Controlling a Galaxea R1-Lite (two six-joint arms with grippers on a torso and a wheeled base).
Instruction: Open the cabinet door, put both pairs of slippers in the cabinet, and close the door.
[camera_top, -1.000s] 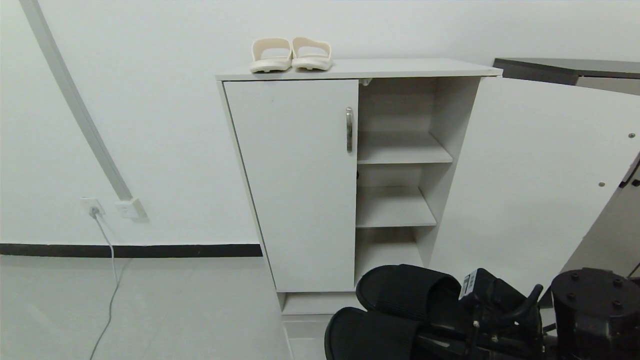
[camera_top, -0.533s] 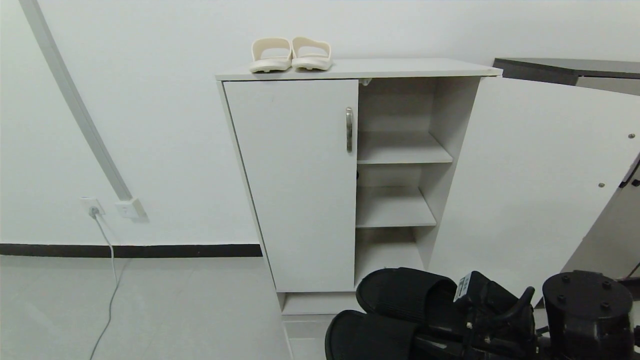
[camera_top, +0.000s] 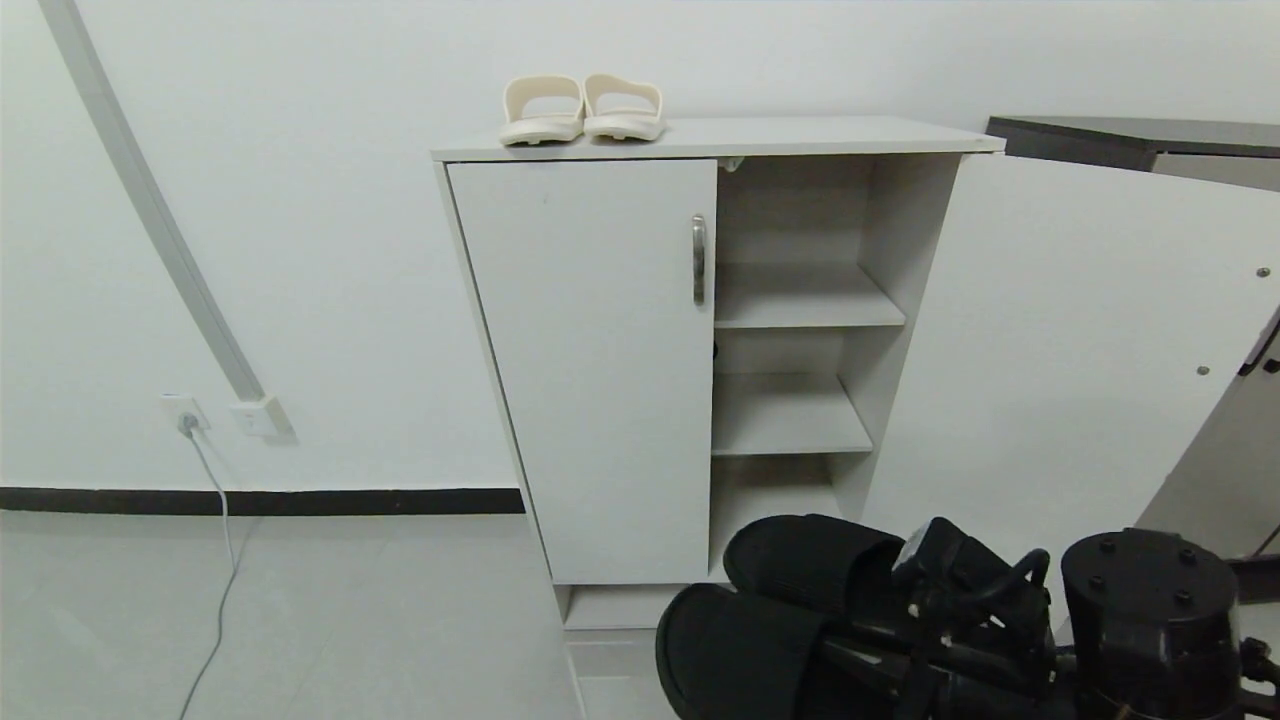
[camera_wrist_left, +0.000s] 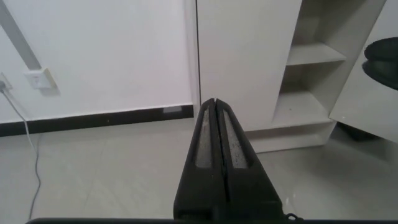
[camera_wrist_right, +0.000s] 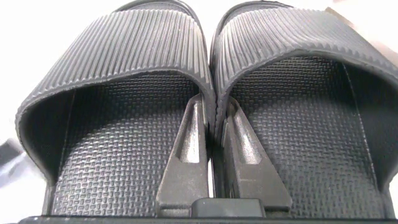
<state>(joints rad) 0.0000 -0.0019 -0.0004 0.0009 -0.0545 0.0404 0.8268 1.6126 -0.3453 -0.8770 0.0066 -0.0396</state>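
A pair of black slippers (camera_top: 790, 600) hangs side by side in front of the cabinet's bottom compartment, held by my right gripper (camera_top: 900, 625). In the right wrist view the right gripper (camera_wrist_right: 213, 118) is shut on the two inner edges of the black slippers (camera_wrist_right: 124, 93). A pair of cream slippers (camera_top: 582, 108) rests on top of the white cabinet (camera_top: 600, 400). The cabinet's right door (camera_top: 1060, 350) stands wide open, showing bare shelves (camera_top: 790, 415); the left door is closed. My left gripper (camera_wrist_left: 215, 109) is shut with nothing in it, well above the floor, facing the cabinet (camera_wrist_left: 249, 56).
A dark table (camera_top: 1140, 140) stands to the right behind the open door. A wall socket with a grey cable (camera_top: 210, 520) sits at the left, with a slanted conduit above. Open floor (camera_top: 300, 620) lies left of the cabinet.
My right gripper has carried the black slippers a little toward the cabinet's lower opening. The cream slippers and the doors have not moved.
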